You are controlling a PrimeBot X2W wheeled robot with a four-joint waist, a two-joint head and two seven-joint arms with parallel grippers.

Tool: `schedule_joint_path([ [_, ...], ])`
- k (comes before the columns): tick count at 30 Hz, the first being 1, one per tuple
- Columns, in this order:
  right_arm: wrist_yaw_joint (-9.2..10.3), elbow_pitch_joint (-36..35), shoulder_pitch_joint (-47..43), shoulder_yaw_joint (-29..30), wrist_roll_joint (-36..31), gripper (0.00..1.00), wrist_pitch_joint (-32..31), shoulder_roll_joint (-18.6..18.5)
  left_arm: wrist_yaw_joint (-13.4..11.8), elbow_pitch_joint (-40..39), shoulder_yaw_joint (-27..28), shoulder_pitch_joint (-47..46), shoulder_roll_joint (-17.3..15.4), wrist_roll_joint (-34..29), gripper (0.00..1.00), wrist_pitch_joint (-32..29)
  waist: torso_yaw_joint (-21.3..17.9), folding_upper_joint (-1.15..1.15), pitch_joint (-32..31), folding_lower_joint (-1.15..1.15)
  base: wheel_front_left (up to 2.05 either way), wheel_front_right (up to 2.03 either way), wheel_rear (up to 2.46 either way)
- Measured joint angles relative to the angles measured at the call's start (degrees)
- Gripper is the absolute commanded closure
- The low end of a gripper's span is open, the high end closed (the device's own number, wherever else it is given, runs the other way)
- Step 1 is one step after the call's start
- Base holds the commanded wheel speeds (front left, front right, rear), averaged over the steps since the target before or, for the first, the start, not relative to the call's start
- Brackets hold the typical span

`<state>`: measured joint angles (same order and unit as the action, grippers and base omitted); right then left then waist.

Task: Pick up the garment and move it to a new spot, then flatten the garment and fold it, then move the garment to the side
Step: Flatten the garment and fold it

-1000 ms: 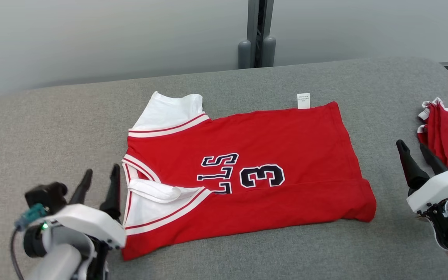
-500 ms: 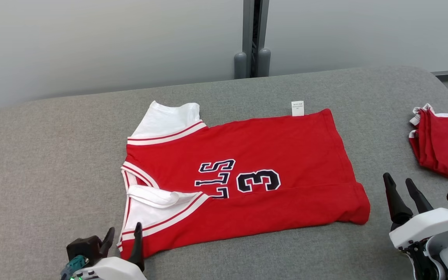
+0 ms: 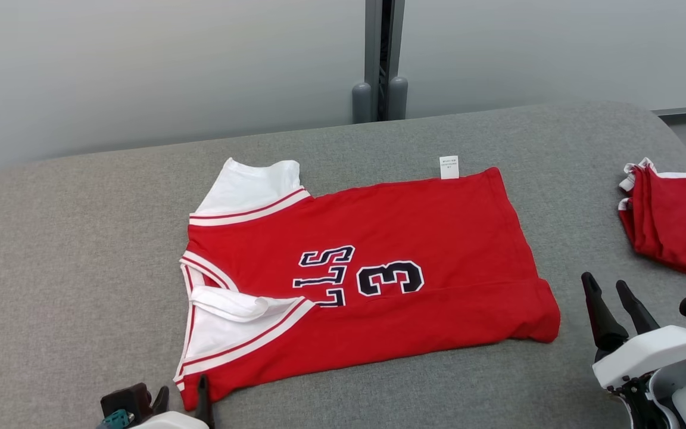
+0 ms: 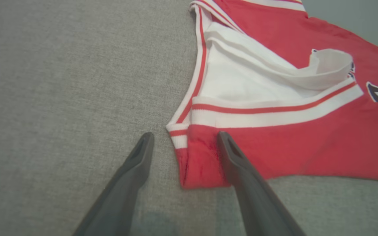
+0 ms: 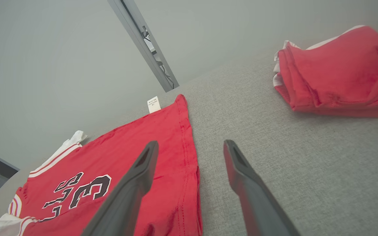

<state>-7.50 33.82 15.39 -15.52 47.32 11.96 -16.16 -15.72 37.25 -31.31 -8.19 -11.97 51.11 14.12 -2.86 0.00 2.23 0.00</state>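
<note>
The garment (image 3: pixel 390 250) is a red jersey with white trim and a dark "3", spread on the grey padded table (image 3: pixel 81 238), its near long edge folded over. My left gripper (image 3: pixel 181 398) sits at the bottom edge of the head view, open, by the jersey's near left corner. In the left wrist view that corner (image 4: pixel 195 157) lies between and just beyond the open fingertips, nothing pinched. My right gripper (image 3: pixel 608 287) hangs open right of the jersey's near right corner (image 5: pixel 176 196), holding nothing.
A pile of folded red garments (image 3: pixel 676 226) lies at the table's right edge, also in the right wrist view (image 5: pixel 336 72). A grey post (image 3: pixel 382 59) stands behind the table against a pale wall. Bare grey padding surrounds the jersey.
The head camera has shifted. My left gripper has drawn back from beside the collar to the jersey's near left corner. My right gripper has dropped lower and nearer. Both stayed open.
</note>
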Motion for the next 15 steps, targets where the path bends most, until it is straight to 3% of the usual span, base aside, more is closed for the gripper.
schedule_joint_path([
  [6,0.0,-1.1,-0.46,1.77,-2.12,0.0,-0.33,0.9,1.07,2.2,-0.32,-1.16,0.21,0.01,0.0,-0.05,-0.62,0.0,0.38,0.0,0.0,0.0,0.0],
  [8,0.0,-1.43,-0.86,2.27,-2.76,0.0,-0.73,1.21,1.78,2.69,-0.45,-1.59,0.27,0.02,1.0,-0.05,-0.74,0.0,0.5,0.0,0.0,0.0,0.0],
  [15,0.0,-1.57,-2.19,4.61,-4.5,0.0,-2.11,2.22,3.44,2.58,-0.46,-2.65,0.12,-0.57,1.0,0.16,-0.46,0.0,0.66,0.0,0.0,0.0,0.0],
])
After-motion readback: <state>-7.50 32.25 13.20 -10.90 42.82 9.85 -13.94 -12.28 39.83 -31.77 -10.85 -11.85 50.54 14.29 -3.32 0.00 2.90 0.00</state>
